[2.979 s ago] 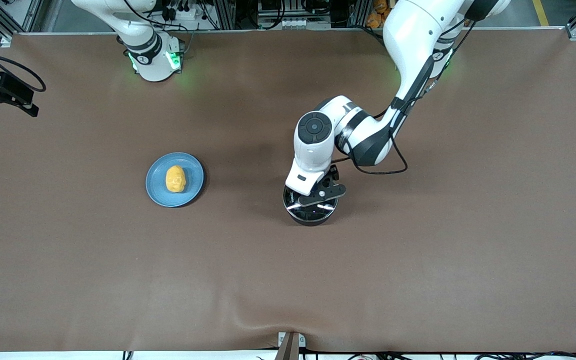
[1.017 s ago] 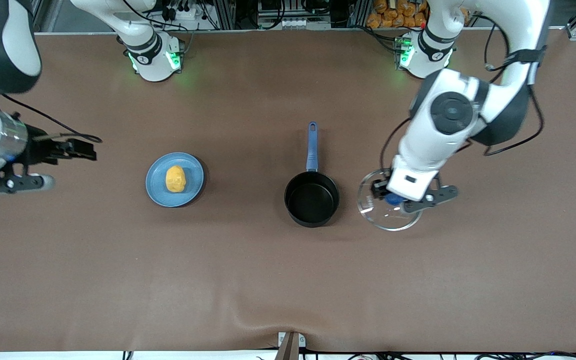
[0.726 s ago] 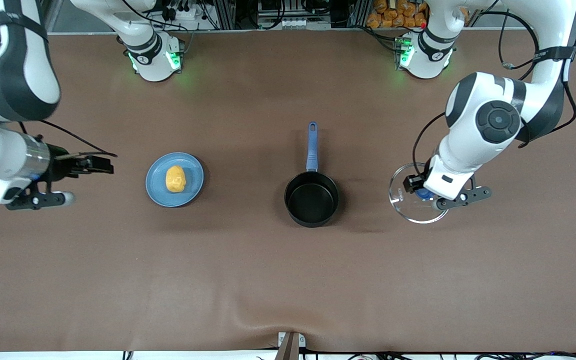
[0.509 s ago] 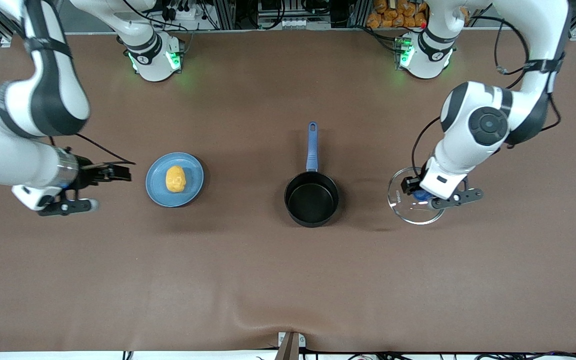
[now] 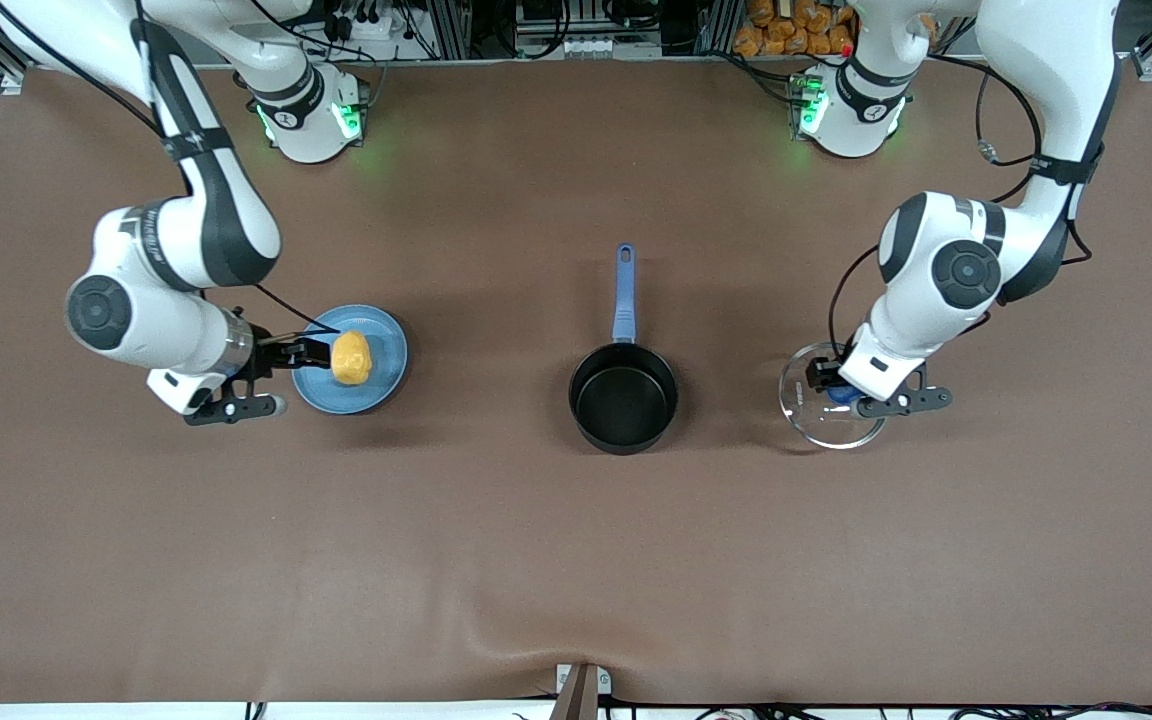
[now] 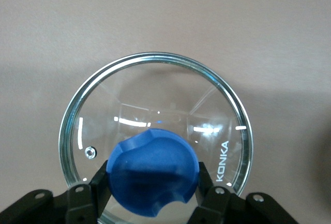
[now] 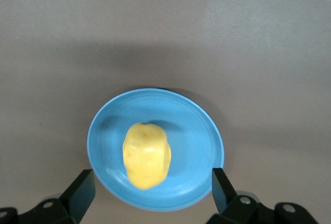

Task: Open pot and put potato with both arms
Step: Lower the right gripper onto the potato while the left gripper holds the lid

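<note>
On the brown table the pot sits uncovered, mid-table. Toward its own end, the left gripper pinches the glass lid by its knob. Spread wide, the right gripper hovers over the plate holding the potato.

Open black pot mid-table, yellow potato on blue plate

Pot mouth uncovered, nothing over it. Lid off, toward the left arm's end, left gripper clamped on its knob. Bare table between pot and plate. Right gripper spread wide over the plate's rim, potato unobstructed between the fingers' line.
</note>
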`<state>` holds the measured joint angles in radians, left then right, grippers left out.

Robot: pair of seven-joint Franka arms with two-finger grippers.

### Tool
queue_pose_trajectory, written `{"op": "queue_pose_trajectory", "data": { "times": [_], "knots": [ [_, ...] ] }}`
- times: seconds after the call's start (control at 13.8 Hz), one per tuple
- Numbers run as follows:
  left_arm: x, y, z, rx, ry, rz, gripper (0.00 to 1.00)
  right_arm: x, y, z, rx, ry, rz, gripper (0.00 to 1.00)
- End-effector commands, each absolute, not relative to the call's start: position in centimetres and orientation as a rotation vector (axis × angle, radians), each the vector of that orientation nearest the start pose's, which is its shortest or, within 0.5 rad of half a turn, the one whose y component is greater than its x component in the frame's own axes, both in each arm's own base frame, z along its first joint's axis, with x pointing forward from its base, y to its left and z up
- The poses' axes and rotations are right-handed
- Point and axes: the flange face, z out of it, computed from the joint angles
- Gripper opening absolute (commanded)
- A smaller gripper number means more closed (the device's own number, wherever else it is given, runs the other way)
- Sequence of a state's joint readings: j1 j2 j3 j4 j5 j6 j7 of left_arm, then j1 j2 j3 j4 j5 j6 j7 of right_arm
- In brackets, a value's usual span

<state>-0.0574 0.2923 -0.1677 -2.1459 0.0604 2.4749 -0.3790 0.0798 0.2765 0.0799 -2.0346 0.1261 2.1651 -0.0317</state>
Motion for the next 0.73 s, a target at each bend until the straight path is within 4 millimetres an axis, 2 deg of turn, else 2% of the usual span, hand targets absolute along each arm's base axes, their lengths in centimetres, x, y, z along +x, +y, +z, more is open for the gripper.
{"op": "queue_pose_trajectory", "data": {
  "times": [0.0,0.29,0.51,0.65],
  "knots": [
    [55.5,-11.7,26.7,-3.167,-0.152,-0.101,0.25,55.7,10.2,26.5,-3.010,-0.171,0.228,1.00],
    [55.8,-11.3,24.3,-3.178,-0.131,-0.126,0.25,54.2,11.4,21.8,-3.024,-0.194,0.166,1.00],
    [55.7,-10.9,22.9,-3.159,-0.087,-0.121,0.26,53.5,11.5,21.1,-3.025,-0.199,0.189,1.00],
    [56.0,-8.8,22.3,-3.130,-0.063,-0.146,0.27,53.1,11.5,20.8,-3.019,-0.184,0.206,1.00]
  ]
}}
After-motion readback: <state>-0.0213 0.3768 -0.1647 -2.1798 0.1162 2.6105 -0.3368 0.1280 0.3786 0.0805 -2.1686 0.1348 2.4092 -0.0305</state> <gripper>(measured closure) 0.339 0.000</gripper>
